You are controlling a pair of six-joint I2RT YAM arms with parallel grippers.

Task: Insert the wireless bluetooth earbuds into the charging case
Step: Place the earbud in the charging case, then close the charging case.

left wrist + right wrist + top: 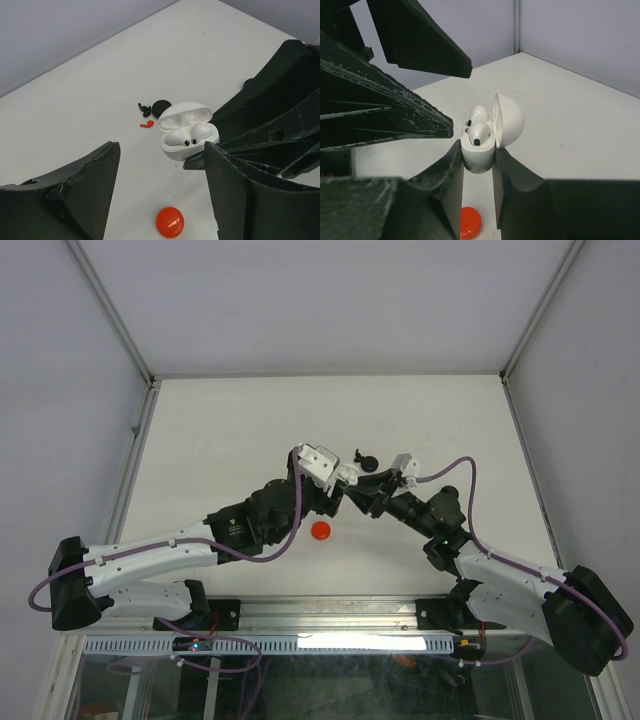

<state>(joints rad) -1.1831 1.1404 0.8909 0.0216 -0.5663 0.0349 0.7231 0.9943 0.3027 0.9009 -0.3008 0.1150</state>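
Observation:
The white charging case is held open above the table, lid tipped back. Two white earbuds sit side by side in its wells. In the right wrist view my right gripper is shut on the case body, one finger on each side, with the white earbuds above. My left gripper is open and empty, its fingers spread just short of the case. A red earbud and black earbuds lie loose beyond the case. In the top view both grippers meet at mid-table: left, right.
A red puck-shaped case lies in front of the white case, also in the top view and the right wrist view. A black puck lies by the black earbuds, and shows in the top view. Walls enclose the table.

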